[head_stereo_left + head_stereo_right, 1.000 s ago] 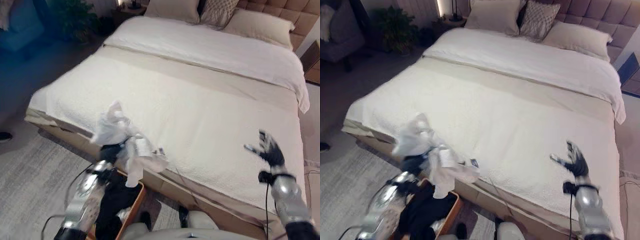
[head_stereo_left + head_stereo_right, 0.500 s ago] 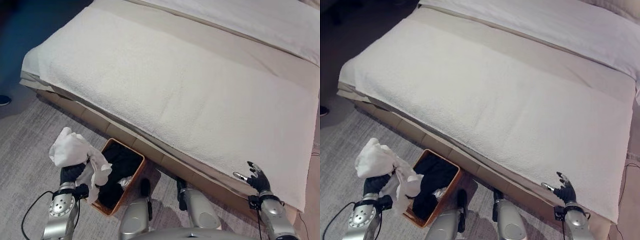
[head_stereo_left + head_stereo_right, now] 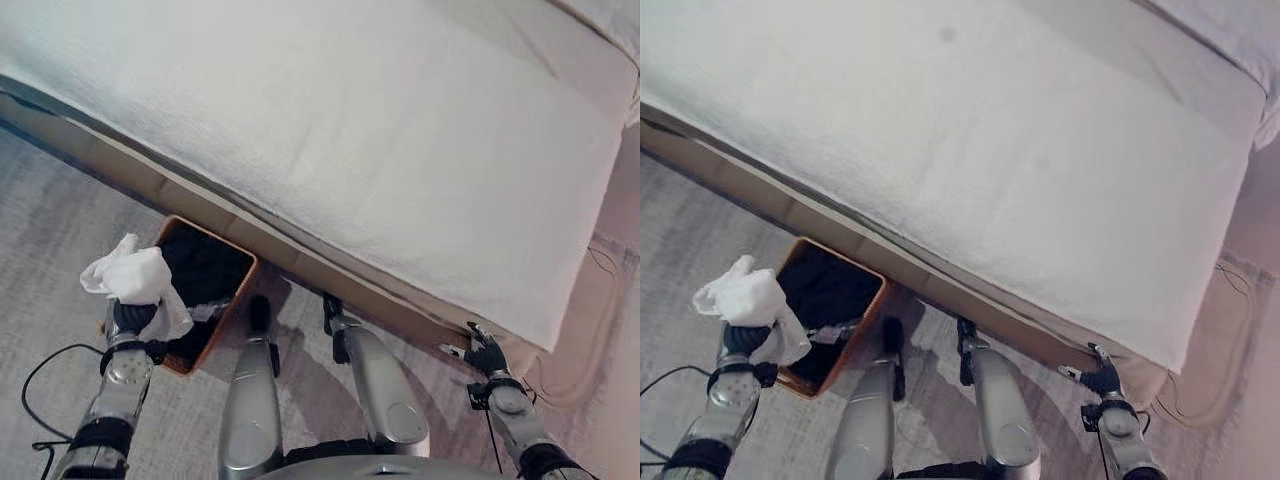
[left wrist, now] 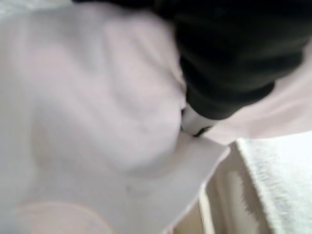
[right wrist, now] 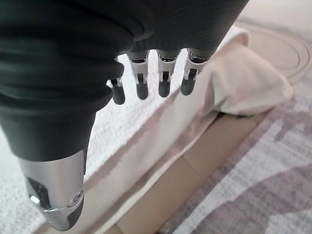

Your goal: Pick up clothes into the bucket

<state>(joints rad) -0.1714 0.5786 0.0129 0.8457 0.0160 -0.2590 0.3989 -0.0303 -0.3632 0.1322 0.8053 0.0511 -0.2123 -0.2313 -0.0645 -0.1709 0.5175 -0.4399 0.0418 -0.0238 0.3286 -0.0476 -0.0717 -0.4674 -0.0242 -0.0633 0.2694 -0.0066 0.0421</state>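
Now left hand grips white cloth (beside bucket).

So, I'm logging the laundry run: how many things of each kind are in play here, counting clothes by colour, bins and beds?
White clothes: 1, bunched in the left hand, white garment
Dark clothes: 1 pile in the basket
Baskets: 1, on the floor by the bed
Beds: 1
Total: 4

One white garment, bunched up. One orange bucket with dark clothes inside. One bed. Two robot hands: left hand, right hand.
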